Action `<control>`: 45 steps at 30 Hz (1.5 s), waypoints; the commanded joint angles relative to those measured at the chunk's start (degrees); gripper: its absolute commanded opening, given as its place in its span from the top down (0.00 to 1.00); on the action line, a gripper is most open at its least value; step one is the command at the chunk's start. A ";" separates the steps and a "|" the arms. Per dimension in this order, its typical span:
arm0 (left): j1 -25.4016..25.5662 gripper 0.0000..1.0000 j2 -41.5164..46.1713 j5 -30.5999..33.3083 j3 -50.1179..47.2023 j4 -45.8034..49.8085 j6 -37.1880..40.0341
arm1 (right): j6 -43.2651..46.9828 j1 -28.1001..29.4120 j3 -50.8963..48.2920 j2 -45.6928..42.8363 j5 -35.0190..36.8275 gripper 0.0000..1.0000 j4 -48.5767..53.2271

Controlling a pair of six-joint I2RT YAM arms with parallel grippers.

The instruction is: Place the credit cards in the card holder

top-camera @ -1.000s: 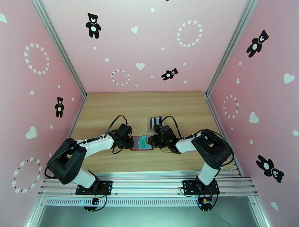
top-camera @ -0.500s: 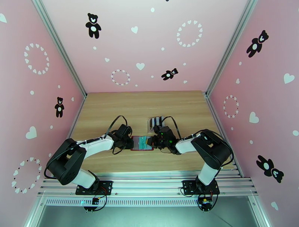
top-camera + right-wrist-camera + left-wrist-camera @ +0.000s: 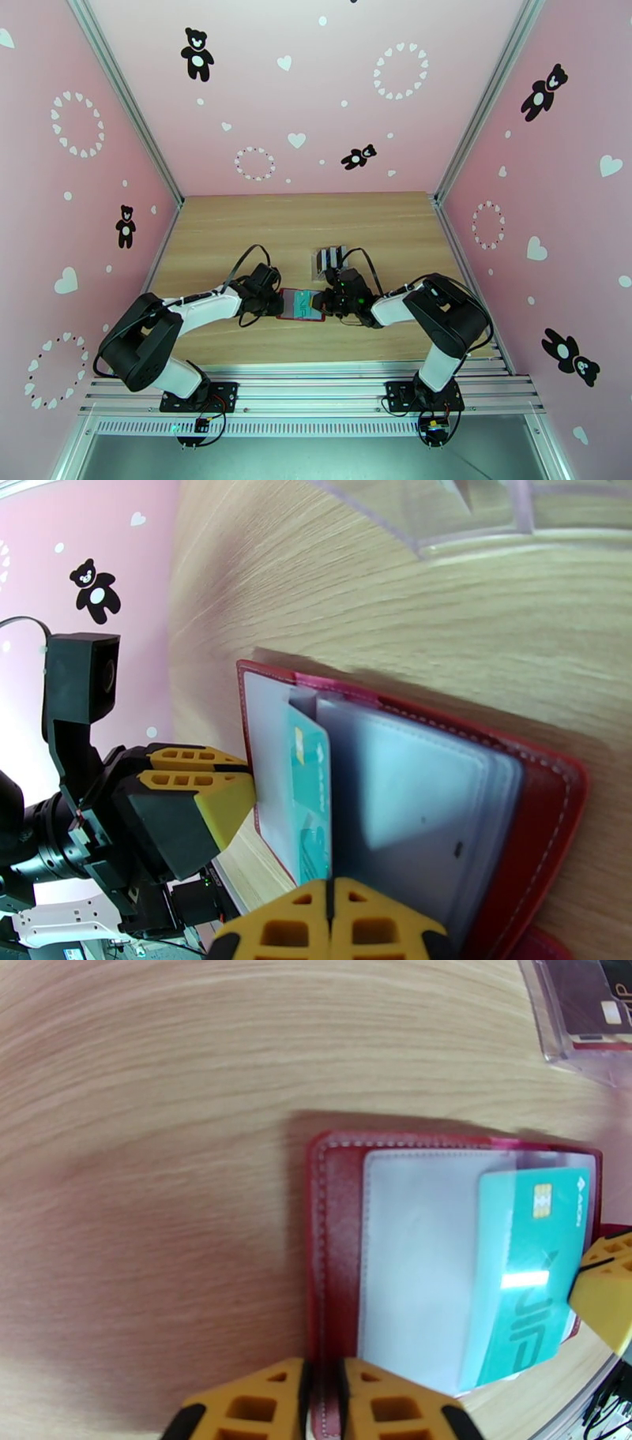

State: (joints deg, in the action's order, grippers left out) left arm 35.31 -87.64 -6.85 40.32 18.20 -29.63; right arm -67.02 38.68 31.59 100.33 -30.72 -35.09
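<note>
The dark-red card holder (image 3: pixel 302 305) lies open on the table between the two arms. In the left wrist view its red edge (image 3: pixel 336 1220) frames a clear pocket, and a teal credit card (image 3: pixel 529 1276) sits partly inside that pocket. My left gripper (image 3: pixel 324 1404) is shut on the holder's left edge. My right gripper (image 3: pixel 330 922) is shut, its tips against the teal card (image 3: pixel 310 827) at the holder's right side; one of its fingers (image 3: pixel 604 1295) touches the card's outer edge. More credit cards stand in the clear rack (image 3: pixel 332 258).
The clear plastic rack (image 3: pixel 584 1015) stands just behind the holder, close to the right wrist, with a dark card in it. Bare wooden table (image 3: pixel 237 229) stretches behind and to the left. Pink walls enclose the table on three sides.
The teal card has barely moved in the holder's pocket, and about as much teal shows from above. Both arms have barely moved.
</note>
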 commanded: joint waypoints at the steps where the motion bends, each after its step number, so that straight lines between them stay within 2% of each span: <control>1: 1.71 0.79 -0.60 -2.37 -1.91 1.47 -1.30 | -0.20 0.26 0.73 1.25 1.18 1.00 2.65; 18: 2.25 0.79 0.47 -3.14 -2.52 0.96 -2.88 | 1.69 0.36 4.01 0.17 1.35 1.00 9.30; 23: 2.24 0.79 0.75 -3.65 -3.13 0.55 -3.55 | 3.32 0.38 5.05 -1.68 1.46 0.77 12.93; 25: 2.26 0.79 0.92 -3.93 -3.31 0.39 -3.77 | 3.81 0.35 5.64 -2.23 1.45 0.72 14.33; 38: 4.94 0.79 1.01 -4.40 -3.69 -0.97 -5.96 | 9.19 1.66 13.18 -2.07 3.96 0.64 30.09; 45: 7.42 0.79 0.02 -3.63 -3.57 -1.86 -7.77 | 13.40 4.87 18.27 -2.72 9.24 0.63 39.84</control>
State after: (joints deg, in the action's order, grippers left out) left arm 41.36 -86.37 -7.92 38.22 15.33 -35.90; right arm -56.73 42.09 47.11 98.89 -24.88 -2.81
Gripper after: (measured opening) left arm 0.214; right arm 0.371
